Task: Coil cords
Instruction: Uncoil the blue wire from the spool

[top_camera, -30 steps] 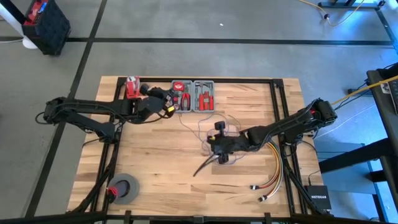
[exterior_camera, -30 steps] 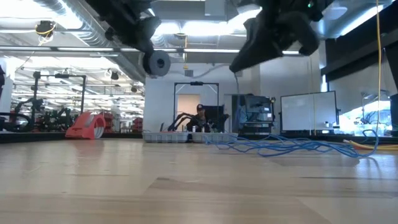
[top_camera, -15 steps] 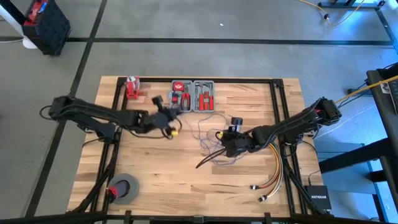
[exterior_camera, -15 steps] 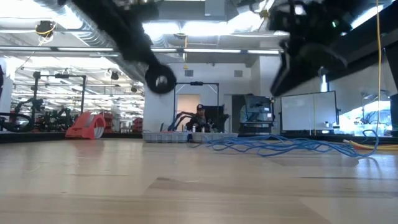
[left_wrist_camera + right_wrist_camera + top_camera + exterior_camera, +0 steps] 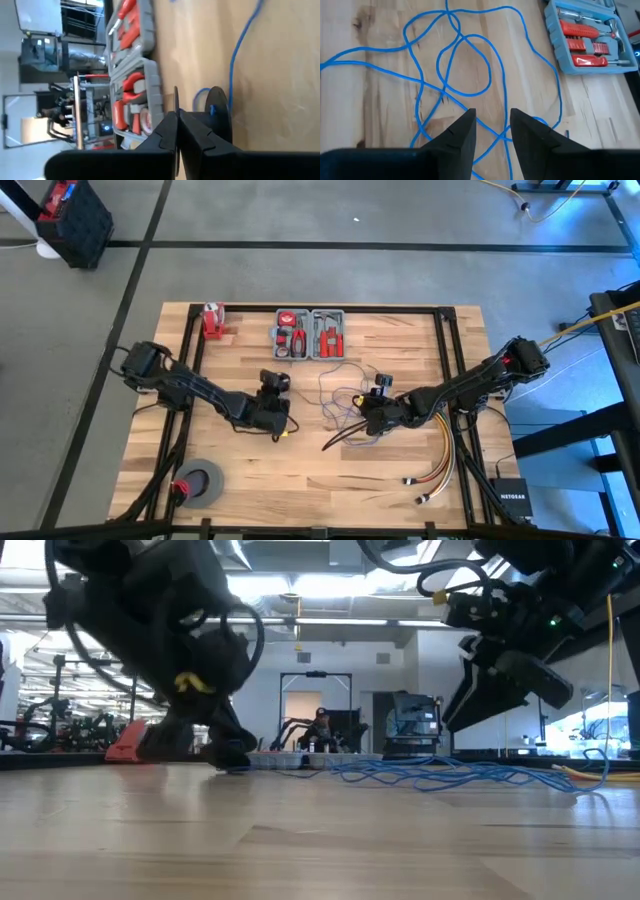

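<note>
Two end effectors hang low over a blue tangle on the bench.

Nearest me, the left end effector [image 5: 283, 421] is pressed shut, its tip down close to the bench [image 5: 300, 490] with the rim of a black spool between the fingers [image 5: 172, 131]. Across from it, the right end effector [image 5: 368, 418] hovers with its fingers [image 5: 462, 132] parted, gripping nothing. The cords [image 5: 340, 395] sprawl in loose loops directly under and ahead of that open end effector, flat on the wood, one strand trailing toward the shut one. Farther off beyond both sits the grey toolbox [image 5: 310, 333] with red-handled tools. The bundle of yellow, orange and red cables [image 5: 445, 452] lies behind the right end effector, under its arm.
</note>
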You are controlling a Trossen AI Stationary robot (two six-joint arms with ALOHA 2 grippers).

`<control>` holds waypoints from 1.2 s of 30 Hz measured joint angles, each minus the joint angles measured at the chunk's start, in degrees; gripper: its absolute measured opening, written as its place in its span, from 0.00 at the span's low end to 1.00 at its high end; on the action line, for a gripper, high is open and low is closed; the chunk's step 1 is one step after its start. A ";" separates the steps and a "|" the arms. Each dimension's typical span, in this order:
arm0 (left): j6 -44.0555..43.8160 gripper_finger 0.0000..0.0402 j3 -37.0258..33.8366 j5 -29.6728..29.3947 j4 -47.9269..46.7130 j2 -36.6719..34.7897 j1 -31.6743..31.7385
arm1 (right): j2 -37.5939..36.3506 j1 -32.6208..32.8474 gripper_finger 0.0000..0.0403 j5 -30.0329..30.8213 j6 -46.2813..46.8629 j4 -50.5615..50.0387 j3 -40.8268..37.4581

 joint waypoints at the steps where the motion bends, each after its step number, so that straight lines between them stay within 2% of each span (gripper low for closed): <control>1: 0.02 0.00 0.00 -0.28 -0.01 1.10 -0.34 | 0.00 0.00 0.31 -0.01 0.00 0.03 0.00; 8: -0.64 0.02 0.17 -0.95 0.36 3.58 -1.22 | 0.00 0.00 0.31 -0.60 0.06 1.62 0.02; 13: -7.14 0.15 0.49 1.07 -0.69 3.27 -1.06 | 0.00 0.00 0.31 -0.58 0.09 1.74 0.02; 20: -14.01 0.34 6.36 13.81 -6.64 2.61 -1.06 | 0.00 0.00 0.31 -0.67 0.15 2.22 0.02; 28: -16.51 0.38 13.77 17.40 -18.11 -0.62 -2.24 | 0.00 0.00 0.31 -1.59 0.17 2.36 0.02; 33: -13.02 0.39 14.57 17.79 -15.21 -6.96 -2.21 | -0.02 0.00 0.31 -1.62 -0.30 2.78 0.03; 36: -5.81 0.39 12.17 19.05 -3.95 -12.24 0.01 | -0.02 -0.09 0.31 -1.50 -4.45 4.05 -0.33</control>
